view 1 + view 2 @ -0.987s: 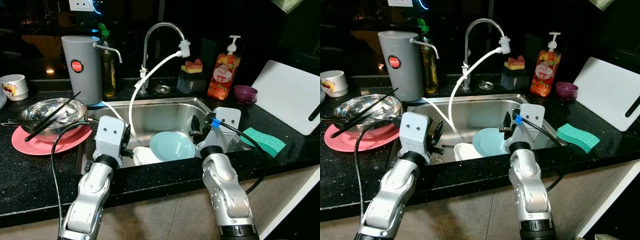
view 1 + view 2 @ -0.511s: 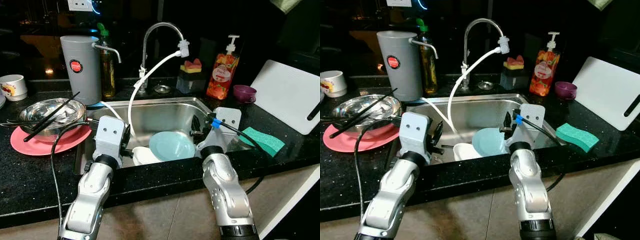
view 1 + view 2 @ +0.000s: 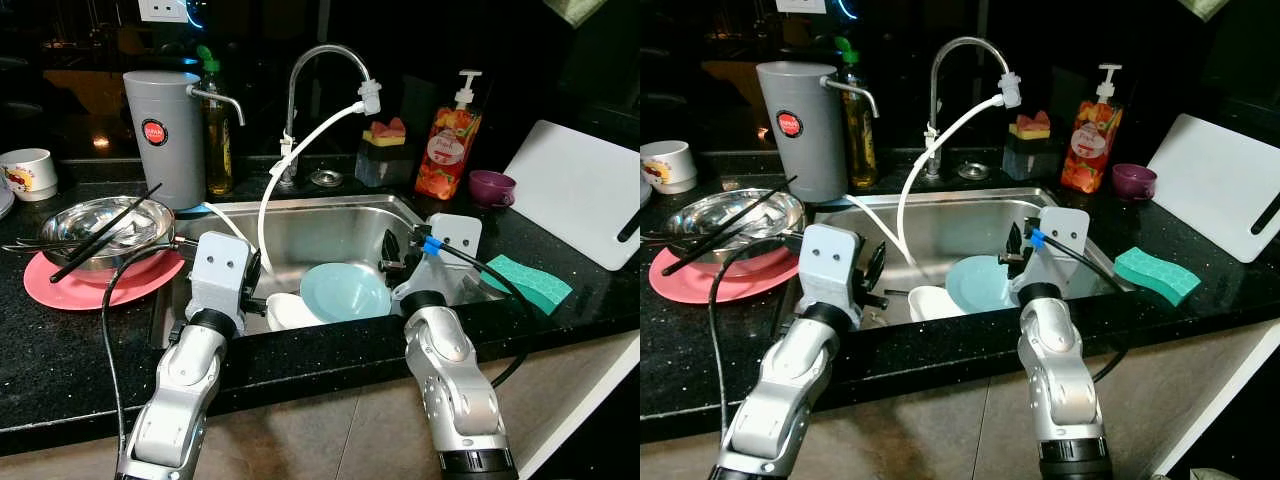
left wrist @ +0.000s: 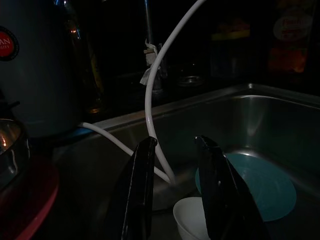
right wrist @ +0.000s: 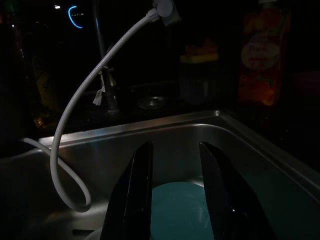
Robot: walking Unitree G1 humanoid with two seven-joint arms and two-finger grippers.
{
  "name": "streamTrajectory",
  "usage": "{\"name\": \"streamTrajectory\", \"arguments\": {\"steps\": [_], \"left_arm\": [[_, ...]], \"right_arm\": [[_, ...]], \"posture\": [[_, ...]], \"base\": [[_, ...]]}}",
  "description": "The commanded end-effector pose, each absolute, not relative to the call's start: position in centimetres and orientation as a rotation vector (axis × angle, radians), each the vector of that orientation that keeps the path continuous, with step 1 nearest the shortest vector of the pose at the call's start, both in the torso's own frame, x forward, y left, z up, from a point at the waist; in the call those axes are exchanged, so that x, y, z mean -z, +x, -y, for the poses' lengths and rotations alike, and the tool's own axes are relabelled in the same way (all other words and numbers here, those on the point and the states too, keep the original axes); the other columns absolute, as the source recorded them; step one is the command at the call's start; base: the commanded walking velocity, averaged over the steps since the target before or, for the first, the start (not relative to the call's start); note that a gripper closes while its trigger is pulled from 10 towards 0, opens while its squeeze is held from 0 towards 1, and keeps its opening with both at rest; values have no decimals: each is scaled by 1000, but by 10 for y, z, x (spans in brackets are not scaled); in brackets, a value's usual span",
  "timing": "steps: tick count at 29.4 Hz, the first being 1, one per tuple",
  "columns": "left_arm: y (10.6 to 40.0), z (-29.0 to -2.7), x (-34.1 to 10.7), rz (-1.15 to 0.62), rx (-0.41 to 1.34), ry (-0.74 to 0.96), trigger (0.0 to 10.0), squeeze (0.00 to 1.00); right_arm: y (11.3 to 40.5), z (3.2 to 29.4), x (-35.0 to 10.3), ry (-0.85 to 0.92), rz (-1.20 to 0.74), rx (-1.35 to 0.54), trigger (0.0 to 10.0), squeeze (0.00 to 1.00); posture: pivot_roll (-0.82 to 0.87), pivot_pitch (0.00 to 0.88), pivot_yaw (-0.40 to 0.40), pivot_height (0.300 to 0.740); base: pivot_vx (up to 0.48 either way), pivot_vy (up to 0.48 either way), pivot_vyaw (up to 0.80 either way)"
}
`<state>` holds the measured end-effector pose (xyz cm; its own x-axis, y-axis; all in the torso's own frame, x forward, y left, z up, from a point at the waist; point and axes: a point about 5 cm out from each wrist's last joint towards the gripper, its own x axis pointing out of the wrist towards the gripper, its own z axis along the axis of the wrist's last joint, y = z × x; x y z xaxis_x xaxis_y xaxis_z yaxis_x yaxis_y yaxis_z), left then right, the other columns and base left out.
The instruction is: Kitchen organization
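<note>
In the steel sink (image 3: 330,206) a light blue plate (image 3: 345,291) leans against the front right, and a white cup (image 3: 290,312) lies beside it. A white hose (image 3: 272,190) loops down from the faucet (image 3: 300,80) into the basin. My left gripper (image 4: 175,190) hovers over the sink's front left corner, open, pointing toward the hose and the cup (image 4: 192,222). My right gripper (image 5: 175,195) is open too, held above the plate's (image 5: 180,210) right edge near the sink's front right rim. Nothing is between the fingers (image 3: 392,255) of either.
On the left counter a steel bowl (image 3: 100,225) with chopsticks sits on a pink plate (image 3: 70,287), beside a grey dispenser (image 3: 165,135) and a white mug (image 3: 28,172). On the right are a soap bottle (image 3: 447,140), purple cup (image 3: 490,187), green sponge (image 3: 527,282) and white cutting board (image 3: 580,200).
</note>
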<state>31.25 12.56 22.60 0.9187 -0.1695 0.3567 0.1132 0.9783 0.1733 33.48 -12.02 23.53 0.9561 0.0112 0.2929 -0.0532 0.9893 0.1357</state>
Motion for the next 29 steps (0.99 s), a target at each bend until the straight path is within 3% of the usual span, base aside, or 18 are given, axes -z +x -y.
{"name": "streamTrajectory", "arguments": {"steps": [1,29], "left_arm": [[312,-125,-223,375,150,165,10000,0],[314,-131,-226,381,119,167,10000,0]], "right_arm": [[335,121,-232,146,291,-31,10000,0],[337,119,-235,143,296,-38,10000,0]], "posture": [[135,49,-75,740],[138,53,-82,740]], "base": [[0,0,0],[0,0,0]]}}
